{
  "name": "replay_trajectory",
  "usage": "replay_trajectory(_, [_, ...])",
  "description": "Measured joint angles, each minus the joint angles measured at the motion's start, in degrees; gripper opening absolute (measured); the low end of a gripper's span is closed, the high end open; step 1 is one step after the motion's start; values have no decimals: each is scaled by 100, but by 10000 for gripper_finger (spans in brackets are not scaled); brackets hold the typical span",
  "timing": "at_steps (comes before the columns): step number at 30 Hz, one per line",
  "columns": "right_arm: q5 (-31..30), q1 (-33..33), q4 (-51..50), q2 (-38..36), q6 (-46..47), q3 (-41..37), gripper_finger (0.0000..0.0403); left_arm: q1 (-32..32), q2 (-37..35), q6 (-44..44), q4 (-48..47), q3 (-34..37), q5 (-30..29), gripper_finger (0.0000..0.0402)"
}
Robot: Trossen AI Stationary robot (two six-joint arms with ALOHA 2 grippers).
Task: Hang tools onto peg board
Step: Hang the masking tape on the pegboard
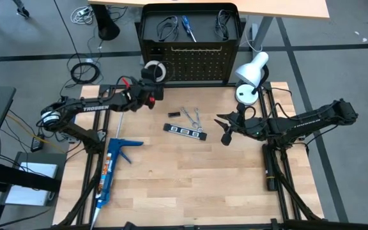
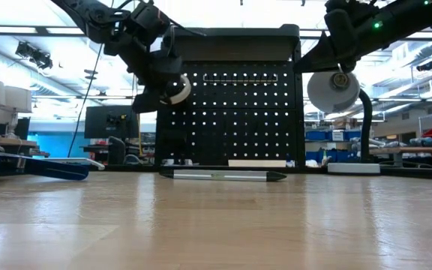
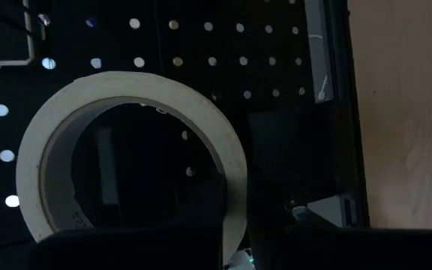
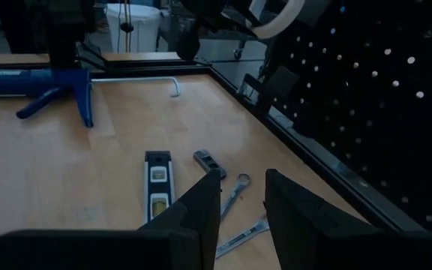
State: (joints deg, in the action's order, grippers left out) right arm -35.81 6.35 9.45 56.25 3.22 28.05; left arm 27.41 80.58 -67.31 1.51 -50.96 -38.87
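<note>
The white tape ring [image 3: 126, 157] hangs in the air close in front of the peg board [image 1: 190, 64], near the board's left side, with my left gripper [image 1: 151, 82] shut on it; the low view shows the ring [image 2: 177, 88] well above the table. A metal hook [image 3: 28, 45] sticks out of the board beside the ring. Two silver wrenches [image 1: 191, 117], a small dark piece [image 1: 174, 114] and the black strip with white marks [image 1: 185, 130] lie flat on the table. My right gripper [image 4: 242, 195] hovers open over the table right of them. Wire loops and a blue-handled screwdriver [image 1: 188, 27] lie on the board's top shelf. My left gripper holds the tape ring by its wall [image 3: 235, 191], one finger inside the ring and one outside. The fingers come nearly level from the table's left toward the board. The ring is lifted clear and stands on edge, its open face toward the board.
A blue caulking gun [image 1: 114, 165] lies at the table's left near side. A white desk lamp [image 1: 251, 75] stands at the far right beside the board. Bare wood lies along the table's near edge.
</note>
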Motion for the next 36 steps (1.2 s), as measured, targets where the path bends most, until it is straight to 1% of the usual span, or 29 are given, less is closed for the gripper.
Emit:
replay_trajectory(12, [-2,0,39,0,-40,0,111,113,0,-374,-19,0,311,25])
replay_trajectory(19, [-2,0,39,0,-42,0,111,222,158,-454,-37,-2,353,25])
replay_trajectory(24, [-2,0,42,0,-40,0,111,233,329,-488,47,-2,254,28])
replay_trajectory(28, [-2,0,39,0,-60,0,111,267,353,-630,90,-2,207,40])
replay_trajectory(31, [-4,0,39,0,-64,0,111,266,354,-650,182,-2,118,56])
replay_trajectory(36, [-2,0,85,0,-83,0,111,263,354,-750,125,-2,151,85])
